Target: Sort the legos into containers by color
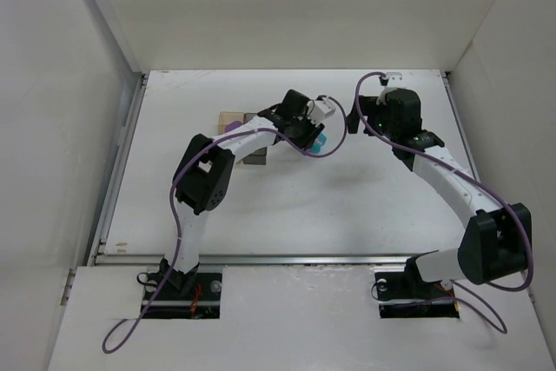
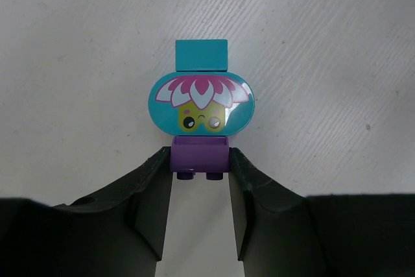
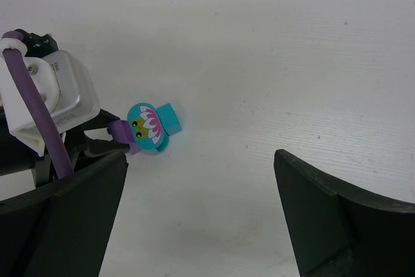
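My left gripper (image 2: 200, 160) is shut on a small purple lego (image 2: 199, 152), its studs pointing back between the fingers. Joined to the purple lego are a teal oval lego with a flower face (image 2: 201, 103) and a teal square lego (image 2: 201, 55), all lying on the white table. The top view shows this cluster (image 1: 320, 142) at the left gripper (image 1: 313, 136). The containers (image 1: 246, 119) lie just left of it, mostly hidden by the left arm. My right gripper (image 3: 200, 160) hangs open over bare table, right of the legos (image 3: 148, 126).
White walls enclose the table on the left, back and right. A metal rail (image 1: 287, 258) runs along the near edge in front of both arm bases. The right arm (image 1: 443, 171) arcs in from the right, its purple cable looping above it.
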Controlling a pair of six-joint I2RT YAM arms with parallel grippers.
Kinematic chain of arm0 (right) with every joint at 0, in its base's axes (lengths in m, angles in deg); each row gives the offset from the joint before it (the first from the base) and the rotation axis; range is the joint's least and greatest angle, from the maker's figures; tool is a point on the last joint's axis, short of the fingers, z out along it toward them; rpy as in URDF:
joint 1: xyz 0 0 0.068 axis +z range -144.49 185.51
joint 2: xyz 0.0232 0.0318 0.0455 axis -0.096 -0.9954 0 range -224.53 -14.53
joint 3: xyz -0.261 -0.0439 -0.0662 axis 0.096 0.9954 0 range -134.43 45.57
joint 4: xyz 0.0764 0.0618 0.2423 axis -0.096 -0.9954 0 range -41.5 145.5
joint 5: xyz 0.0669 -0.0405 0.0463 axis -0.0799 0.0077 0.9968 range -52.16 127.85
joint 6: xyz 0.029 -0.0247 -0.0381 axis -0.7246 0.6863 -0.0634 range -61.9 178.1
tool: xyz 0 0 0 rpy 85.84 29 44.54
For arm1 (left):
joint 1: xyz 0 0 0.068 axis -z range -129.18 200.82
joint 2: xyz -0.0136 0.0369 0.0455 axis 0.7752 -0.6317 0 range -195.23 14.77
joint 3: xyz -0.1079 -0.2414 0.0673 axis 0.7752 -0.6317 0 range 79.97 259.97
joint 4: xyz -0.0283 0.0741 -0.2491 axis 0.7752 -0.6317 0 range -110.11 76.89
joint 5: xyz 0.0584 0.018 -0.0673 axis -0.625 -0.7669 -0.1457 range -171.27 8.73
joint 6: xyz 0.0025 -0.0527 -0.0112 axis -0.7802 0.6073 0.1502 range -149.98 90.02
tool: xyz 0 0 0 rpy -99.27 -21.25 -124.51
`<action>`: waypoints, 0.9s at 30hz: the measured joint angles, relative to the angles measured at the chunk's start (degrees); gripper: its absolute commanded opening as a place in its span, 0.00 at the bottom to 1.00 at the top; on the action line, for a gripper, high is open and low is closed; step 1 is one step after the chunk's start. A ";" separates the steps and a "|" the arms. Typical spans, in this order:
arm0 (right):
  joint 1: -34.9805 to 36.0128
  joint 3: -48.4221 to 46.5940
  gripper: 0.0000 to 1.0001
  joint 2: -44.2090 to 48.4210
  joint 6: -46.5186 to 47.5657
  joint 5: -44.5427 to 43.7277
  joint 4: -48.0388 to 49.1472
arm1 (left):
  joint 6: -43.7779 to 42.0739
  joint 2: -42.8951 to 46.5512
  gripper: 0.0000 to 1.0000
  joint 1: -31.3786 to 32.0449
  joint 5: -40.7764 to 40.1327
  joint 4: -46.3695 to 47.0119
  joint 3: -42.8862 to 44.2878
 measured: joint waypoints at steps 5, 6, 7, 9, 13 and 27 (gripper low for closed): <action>0.00 0.00 1.00 0.00 0.11 0.61 0.00 | 0.04 -0.20 0.00 -0.02 1.25 0.74 -0.04; 0.00 0.00 1.00 0.00 0.11 0.74 0.02 | 0.17 -0.22 0.00 -0.07 1.46 0.96 -0.09; -0.15 0.00 1.00 0.02 0.11 0.85 0.02 | 0.24 -0.22 0.00 -0.22 1.70 1.07 -0.15; -0.50 0.02 1.00 0.09 0.04 1.25 0.00 | 0.26 -0.20 0.00 -0.70 2.67 1.44 -0.42; -3.10 0.02 1.00 1.11 -0.59 3.48 -0.11 | -2.16 2.27 0.00 -2.32 4.81 2.21 -3.80; -1.01 -3.23 1.00 6.40 1.66 18.78 -4.24 | -21.84 41.05 0.00 -6.62 17.51 6.51 -24.79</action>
